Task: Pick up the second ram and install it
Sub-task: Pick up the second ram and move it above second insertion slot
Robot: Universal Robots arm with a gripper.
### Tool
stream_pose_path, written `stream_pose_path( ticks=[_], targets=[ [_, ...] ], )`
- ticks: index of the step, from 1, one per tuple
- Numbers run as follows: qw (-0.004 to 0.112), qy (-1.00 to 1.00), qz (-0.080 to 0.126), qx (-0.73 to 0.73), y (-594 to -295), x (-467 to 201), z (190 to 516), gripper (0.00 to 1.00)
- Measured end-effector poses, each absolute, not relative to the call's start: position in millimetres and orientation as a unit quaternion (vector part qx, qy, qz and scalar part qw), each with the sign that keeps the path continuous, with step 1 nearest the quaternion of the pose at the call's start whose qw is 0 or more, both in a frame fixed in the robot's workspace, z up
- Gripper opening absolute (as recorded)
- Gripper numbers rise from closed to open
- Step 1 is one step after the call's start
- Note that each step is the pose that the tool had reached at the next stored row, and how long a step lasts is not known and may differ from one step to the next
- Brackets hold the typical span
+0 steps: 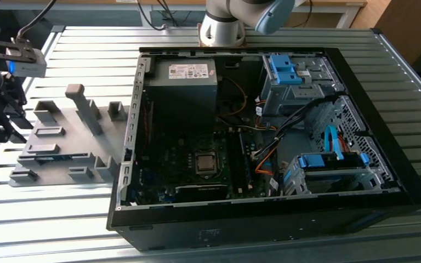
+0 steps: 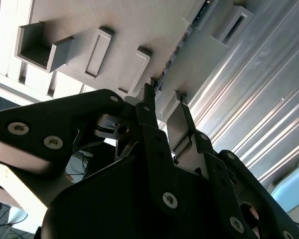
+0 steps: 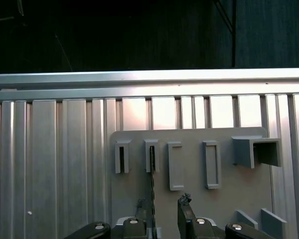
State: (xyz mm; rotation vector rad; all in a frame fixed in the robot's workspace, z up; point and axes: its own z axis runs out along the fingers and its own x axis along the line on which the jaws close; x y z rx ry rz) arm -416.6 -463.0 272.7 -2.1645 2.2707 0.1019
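Black-bodied, the gripper (image 2: 165, 99) is sitting closest to the lens in the second wrist view. Its two fingers (image 2: 150, 117) are standing apart with a moderate gap, grey plastic is showing through between them, and nothing is being clamped.

The second ram (image 3: 152, 179) is standing on its long edge on the grey fixture plate (image 3: 229, 199), so it is showing as a thin dark line with one end sitting in a small slotted block (image 3: 150, 155). In the first wrist view that line is running in between the fingertips, much closer to one finger than to the other. Whether that finger is touching the stick I cannot tell.

Other slotted blocks are lining up beside the occupied one — a matching narrow block (image 3: 121, 157), two longer frames and an open box-shaped holder (image 3: 256, 152). The plate is lying on a slatted metal table (image 3: 65, 159).

In the exterior view the gripper is hanging at the exterior view's left edge, over the far side of the fixture plate from the open computer case (image 1: 269, 224). The case is lying on its side just beside the plate, and it is showing its motherboard (image 1: 168, 164) with the processor socket (image 1: 205, 163), a power supply (image 1: 185, 71) and blue drive-bay clips (image 1: 284, 68). The arm's base (image 1: 221, 30) is standing behind the case.
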Motion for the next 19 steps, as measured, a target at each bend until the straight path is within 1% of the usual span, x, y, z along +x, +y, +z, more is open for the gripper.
stream_pose_path(
  ticks=[7,19],
  targets=[
    [0.002,0.722,0.032,-0.691,-463.1,-416.6,265.6,0.38],
    [0.002,0.722,0.032,-0.691,-463.1,-416.6,265.3,0.38]
  ],
)
